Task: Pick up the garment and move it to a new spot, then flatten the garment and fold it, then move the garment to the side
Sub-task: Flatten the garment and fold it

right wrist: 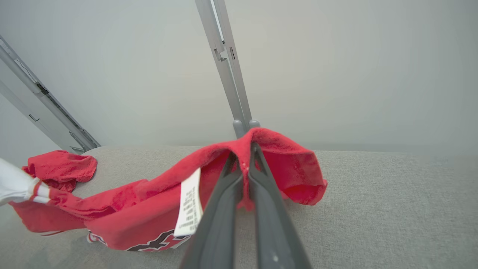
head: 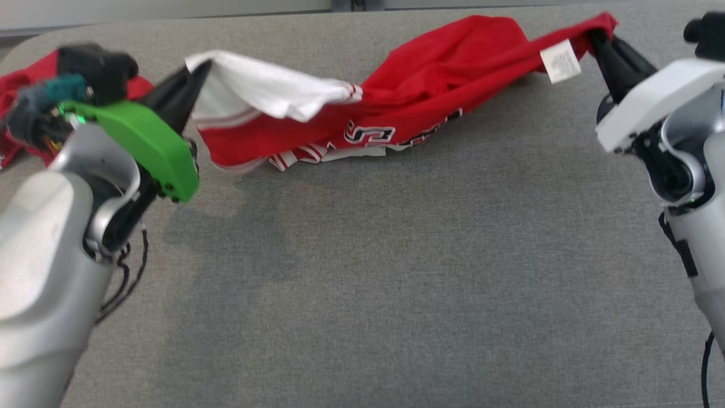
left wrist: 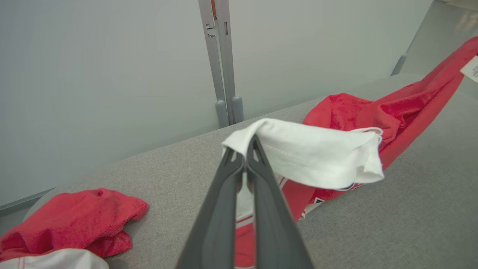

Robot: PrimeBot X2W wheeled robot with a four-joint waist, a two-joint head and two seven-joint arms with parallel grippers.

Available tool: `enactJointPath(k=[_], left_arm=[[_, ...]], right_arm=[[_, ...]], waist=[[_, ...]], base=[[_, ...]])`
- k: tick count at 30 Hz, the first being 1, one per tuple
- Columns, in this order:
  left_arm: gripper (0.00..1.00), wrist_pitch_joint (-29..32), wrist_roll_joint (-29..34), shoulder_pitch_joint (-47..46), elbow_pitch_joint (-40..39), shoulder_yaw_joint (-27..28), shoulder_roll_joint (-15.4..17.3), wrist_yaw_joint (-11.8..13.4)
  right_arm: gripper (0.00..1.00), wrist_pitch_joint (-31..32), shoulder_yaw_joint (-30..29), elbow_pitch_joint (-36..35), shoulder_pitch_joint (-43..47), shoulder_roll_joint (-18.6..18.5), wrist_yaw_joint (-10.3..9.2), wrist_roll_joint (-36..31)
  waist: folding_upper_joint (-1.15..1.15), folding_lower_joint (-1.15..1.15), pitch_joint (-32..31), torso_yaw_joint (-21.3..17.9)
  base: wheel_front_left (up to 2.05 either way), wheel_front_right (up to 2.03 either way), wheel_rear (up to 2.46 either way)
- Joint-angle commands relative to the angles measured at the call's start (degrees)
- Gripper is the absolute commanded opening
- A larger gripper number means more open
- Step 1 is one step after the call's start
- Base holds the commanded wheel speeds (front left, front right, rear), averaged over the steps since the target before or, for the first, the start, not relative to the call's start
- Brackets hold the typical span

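Left fingers (left wrist: 224, 209): closed tip to tip, no gap visible, pinching a white panel (left wrist: 317, 153) at one end of the garment (head: 430, 85). The white cloth drapes over the tips and hangs away from them.

Right fingers (right wrist: 269, 216): likewise pressed together, clamped on a red edge at the garment's other end. A white label (right wrist: 189, 209) hangs just beside them.

Garment: red with white trim and dark-outlined lettering, strung between the two grips along the far edge of the bench (head: 396, 283). Both ends are raised. The middle sags, and its lettered lower fold appears to touch the grey surface. The left grip sits toward the far left corner, the right grip toward the far right corner.

Other: a second red cloth (left wrist: 74, 216), crumpled, lies at the far left corner, apart from the held garment. Left wrist housing (head: 147, 141) is green, right wrist housing (head: 651, 96) white. A pale wall with a grey upright post (right wrist: 227, 67) stands behind the far edge.
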Motion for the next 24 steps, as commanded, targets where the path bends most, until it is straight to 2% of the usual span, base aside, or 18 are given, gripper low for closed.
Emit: enactJointPath(k=[1, 9, 14, 19, 24], left_arm=[[0.00, 0.08, -0.22, -4.16, 1.50, -0.39, 1.02, 0.02], [0.00, -3.47, -1.97, -30.47, 11.64, -2.82, 2.95, 0.03], [0.00, -7.83, -2.59, -45.91, 17.90, -4.21, 3.10, 0.03], [0.00, -13.44, -1.50, -58.59, 23.96, -5.04, 3.08, 0.03], [0.00, -18.63, -1.94, -67.20, 30.10, -5.88, 1.73, 0.03]], right_arm=[[0.00, 0.61, 0.77, 0.37, -3.11, -0.49, 0.03, 0.34], [0.00, -0.09, 3.25, 5.90, -24.88, -0.60, 0.03, 2.12], [0.00, -3.68, 3.85, 10.27, -38.99, -0.28, 0.03, 1.92], [0.00, -8.94, 4.12, 14.42, -50.36, 1.07, 0.03, 2.85], [0.00, -12.89, 5.64, 18.82, -58.04, 1.14, 0.03, 3.04]], waist=[[0.00, 0.00, 5.15, -0.66], [0.00, 0.00, 14.68, -1.23], [0.00, 0.00, 19.64, -1.33], [0.00, 0.00, 22.14, -1.92], [0.00, 0.00, 21.65, -2.56]], base=[[0.00, 0.00, 0.00], [0.00, 0.00, 0.00], [0.00, 0.00, 0.00], [0.00, 0.00, 0.00], [0.00, 0.00, 0.00]])
